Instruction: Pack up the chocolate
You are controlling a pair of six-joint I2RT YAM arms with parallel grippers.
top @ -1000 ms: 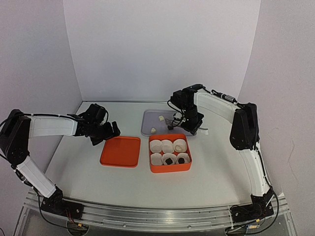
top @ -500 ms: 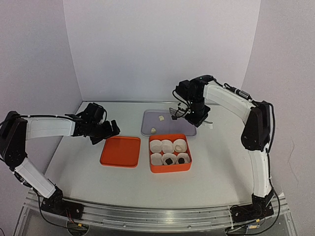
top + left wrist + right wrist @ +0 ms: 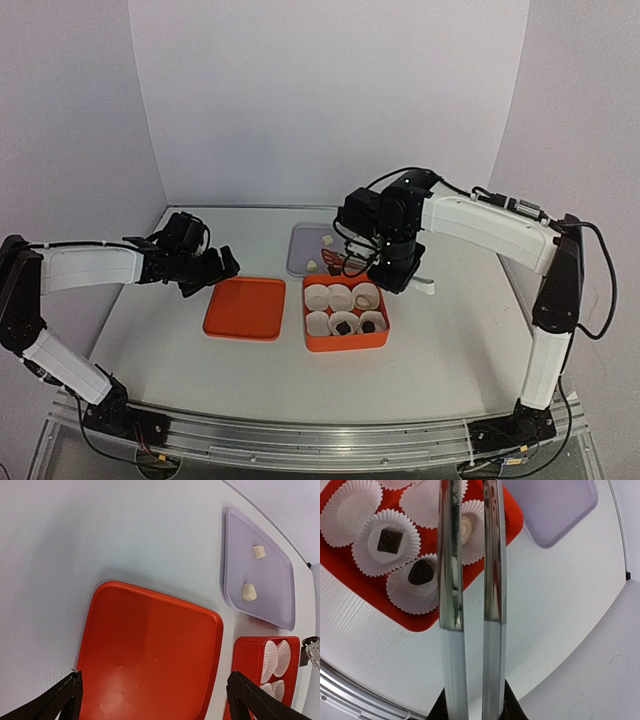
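Observation:
The orange box [image 3: 345, 343] holds six white paper cups. Two dark chocolates [image 3: 390, 541] [image 3: 421, 573] lie in its front cups and a cream chocolate [image 3: 466, 529] in its back right cup. Two more cream chocolates [image 3: 327, 239] [image 3: 312, 265] lie on the lilac tray [image 3: 300, 245]; they also show in the left wrist view [image 3: 259, 551] [image 3: 248, 592]. My right gripper [image 3: 378, 266] [image 3: 474, 700] is shut on metal tongs [image 3: 451, 580], held above the box's back edge; their tips hold a dark chocolate. My left gripper [image 3: 215, 268] [image 3: 152, 680] is open and empty above the orange lid [image 3: 150, 655].
The orange lid [image 3: 245, 308] lies flat just left of the box. The tray stands behind the box. White walls close in the table at the back and both sides.
My right arm has lifted off the tray and swung nearer, bringing the tongs over the box's back edge. The left arm has barely moved.

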